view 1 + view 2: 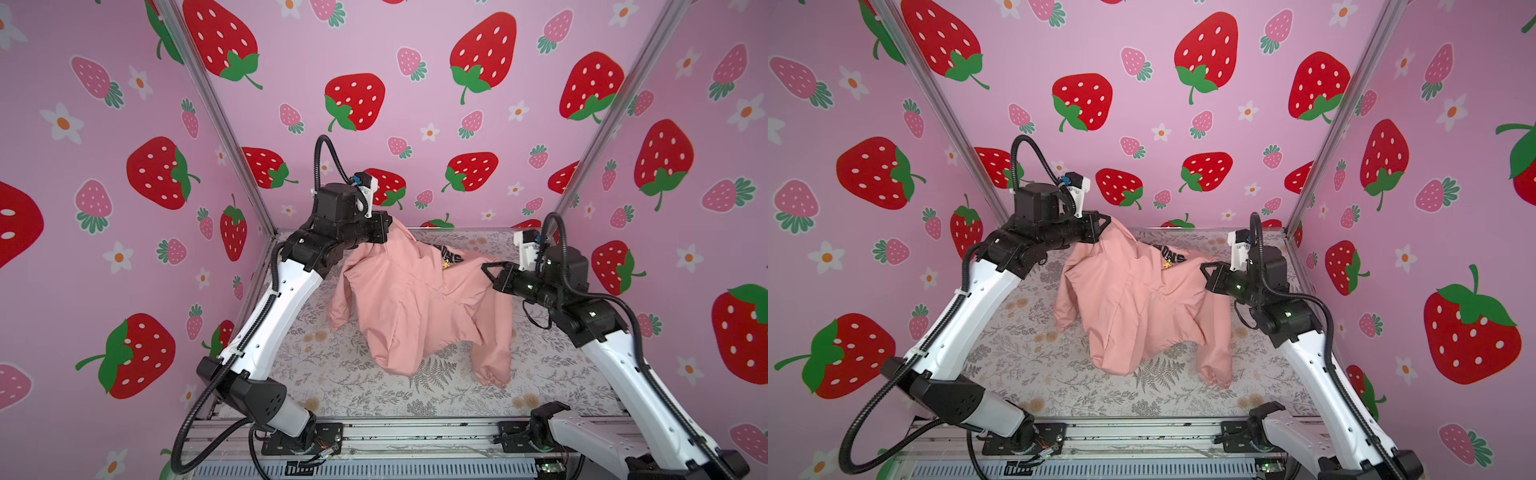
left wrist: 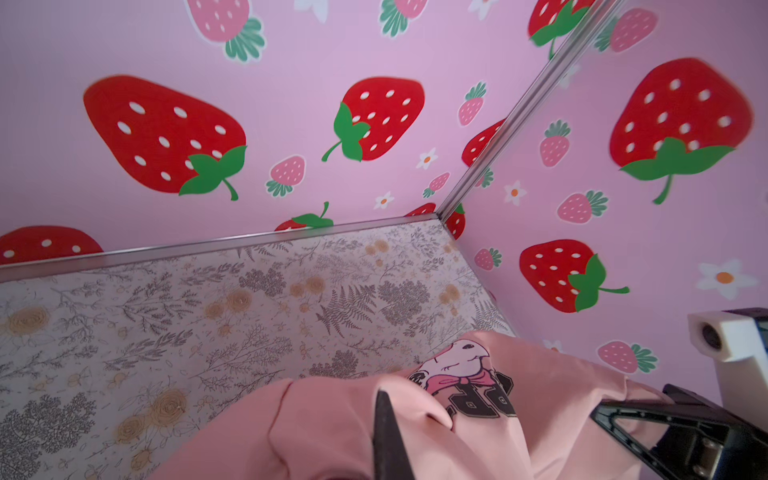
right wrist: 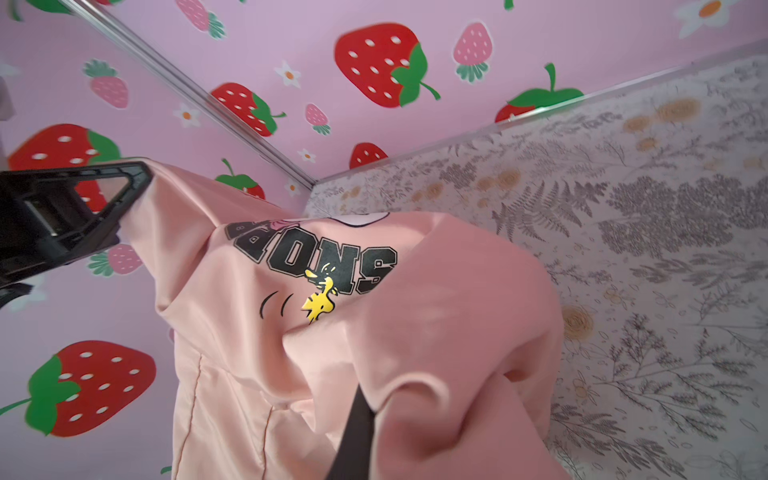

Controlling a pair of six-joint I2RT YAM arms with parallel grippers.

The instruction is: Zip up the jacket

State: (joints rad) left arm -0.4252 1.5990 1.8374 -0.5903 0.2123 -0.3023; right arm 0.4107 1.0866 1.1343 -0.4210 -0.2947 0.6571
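Observation:
The salmon-pink jacket [image 1: 415, 307] [image 1: 1142, 307] hangs between my two grippers above the floral table. My left gripper [image 1: 388, 226] [image 1: 1106, 222] is shut on its upper far edge. My right gripper [image 1: 488, 268] [image 1: 1204, 268] is shut on the edge at the right, lower down. A black-letter print with a yellow bird [image 3: 320, 303] shows between the grippers. One sleeve [image 1: 340, 307] hangs left, and the other, with a gathered cuff [image 1: 494, 374], reaches the table. In each wrist view a dark finger [image 2: 384, 415] [image 3: 357, 428] pinches folded pink fabric [image 2: 324, 428] [image 3: 449, 316]. The zipper is hidden.
The floral table [image 1: 374, 399] is boxed in by strawberry-print walls [image 1: 415, 104] with metal corner posts [image 1: 224, 124]. A metal rail [image 1: 415, 432] with both arm bases runs along the front edge. The bottom of the jacket rests on the table near the middle.

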